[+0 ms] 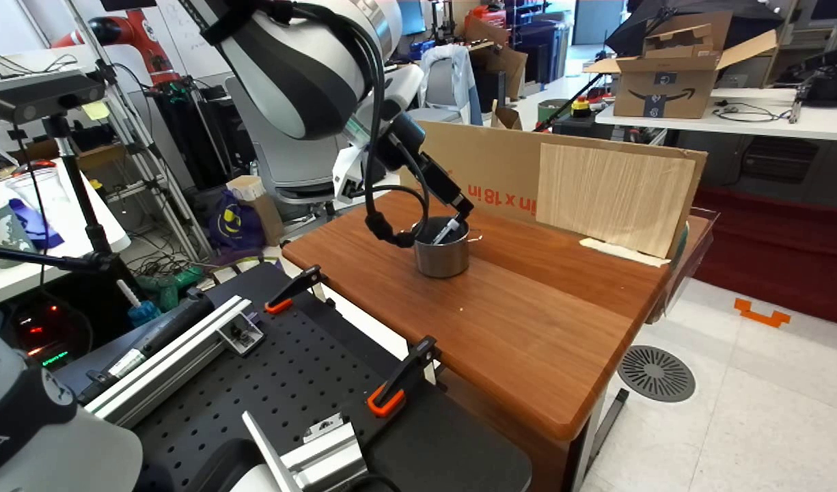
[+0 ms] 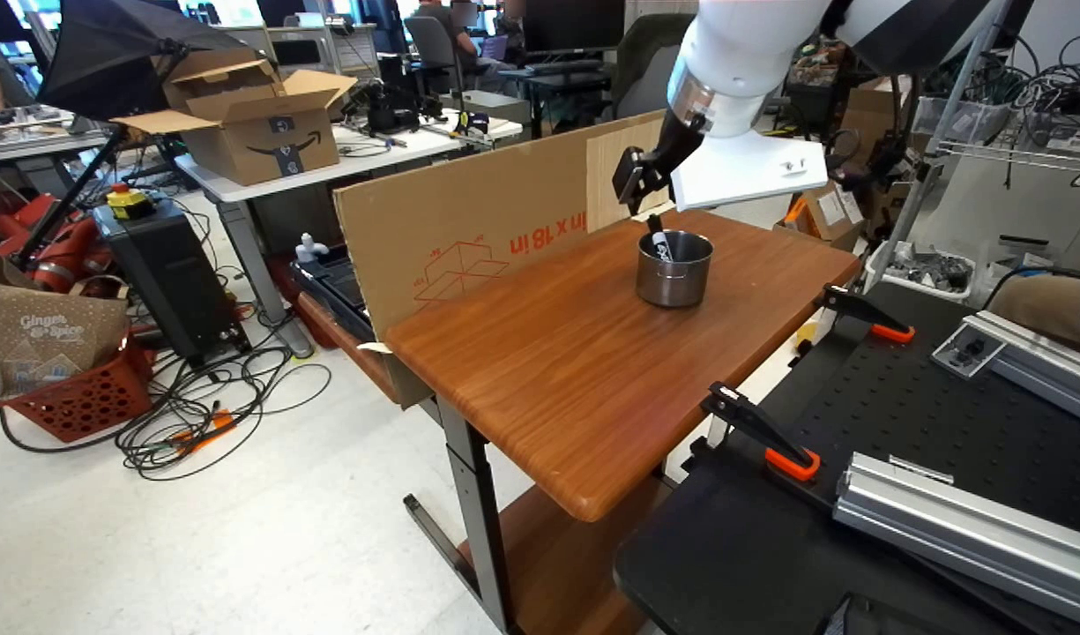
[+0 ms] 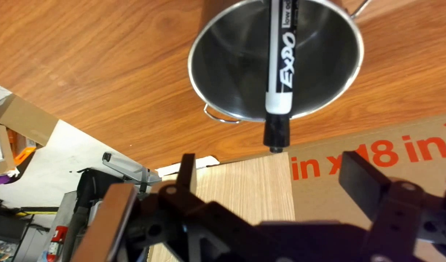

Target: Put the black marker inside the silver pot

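The black marker (image 3: 279,69) has a white band and a black cap. It leans in the silver pot (image 3: 230,76), tilted, with its capped end sticking out past the rim. It also shows in both exterior views (image 1: 447,231) (image 2: 660,242). The pot stands upright on the brown table in both exterior views (image 1: 442,261) (image 2: 672,284). My gripper (image 3: 268,156) is open, its fingers wide apart, with nothing between them. It is just above the pot, near the marker's cap but apart from it in the wrist view. The marker's lower end is hidden inside the pot in the exterior views.
A cardboard panel (image 2: 478,238) with a pale wood sheet (image 1: 613,195) stands along the table's edge. The brown wooden table (image 1: 527,321) carries the pot. Black-and-orange clamps (image 1: 401,383) sit on the black perforated board (image 1: 288,383) beside it.
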